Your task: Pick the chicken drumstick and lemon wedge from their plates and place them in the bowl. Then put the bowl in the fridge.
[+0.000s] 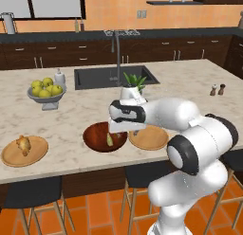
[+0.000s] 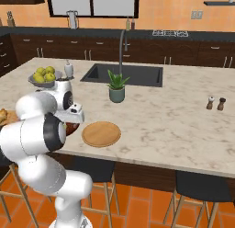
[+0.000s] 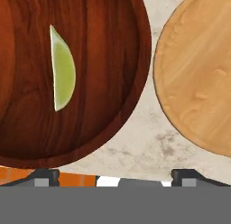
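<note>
Fingers [image 3: 45,177] apart above lemon wedge [image 3: 62,69]

Base views flank arm; hand view close above bowl [image 3: 90,83].

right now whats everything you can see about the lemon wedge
The lemon wedge is a thin pale yellow-green sliver with a lighter rind edge, one side straight and the other curved, tapering to points at both ends. It lies flat on the inside floor of the dark reddish-brown bowl, off centre. Nothing else is in the bowl with it that I can see. In the left base view it shows as a small pale streak in the bowl, just below the open gripper, which is not touching it.
</note>
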Robot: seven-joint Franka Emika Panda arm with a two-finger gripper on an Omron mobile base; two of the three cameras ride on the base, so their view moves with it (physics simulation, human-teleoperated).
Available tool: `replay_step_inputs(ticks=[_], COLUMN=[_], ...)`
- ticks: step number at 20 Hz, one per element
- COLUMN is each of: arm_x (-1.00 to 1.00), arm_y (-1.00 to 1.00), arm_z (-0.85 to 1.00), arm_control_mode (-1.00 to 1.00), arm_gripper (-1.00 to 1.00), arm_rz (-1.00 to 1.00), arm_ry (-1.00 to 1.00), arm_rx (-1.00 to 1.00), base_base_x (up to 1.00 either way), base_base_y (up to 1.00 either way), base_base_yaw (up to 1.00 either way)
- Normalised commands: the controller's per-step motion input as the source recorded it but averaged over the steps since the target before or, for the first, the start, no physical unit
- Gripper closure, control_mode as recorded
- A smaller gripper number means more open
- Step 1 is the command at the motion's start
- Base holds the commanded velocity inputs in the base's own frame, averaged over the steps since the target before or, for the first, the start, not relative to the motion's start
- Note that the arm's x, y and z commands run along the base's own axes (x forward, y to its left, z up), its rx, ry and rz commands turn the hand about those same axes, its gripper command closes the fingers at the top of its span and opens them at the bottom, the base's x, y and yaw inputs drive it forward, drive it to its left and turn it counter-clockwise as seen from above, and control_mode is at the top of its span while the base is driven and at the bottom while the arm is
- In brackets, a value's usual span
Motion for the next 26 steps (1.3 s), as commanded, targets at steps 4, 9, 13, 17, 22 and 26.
replay_step_inputs(ticks=[4,9,13,17,22,26], arm_x=[-0.61,-0.87,-0.97,-1.00,-0.77,-0.78], arm_y=[-0.97,-0.81,-0.34,-0.12,0.00,0.00], arm_z=[0.48,0.75,0.62,0.27,0.53,0.70], arm_control_mode=[-1.00,-1.00,-1.00,-1.00,-1.00,-1.00], arm_gripper=[-1.00,-1.00,-1.00,-1.00,-1.00,-1.00], arm_rz=[0.06,0.06,0.04,0.00,-0.05,-0.09], arm_ry=[0.00,-0.08,-0.25,-0.36,-0.19,-0.01], arm_rx=[0.00,0.01,0.04,0.07,0.01,0.04], base_base_x=[0.00,0.00,0.00,0.00,0.00,0.00], base_base_y=[0.00,0.00,0.00,0.00,0.00,0.00], base_base_yaw=[0.00,0.00,0.00,0.00,0.00,0.00])
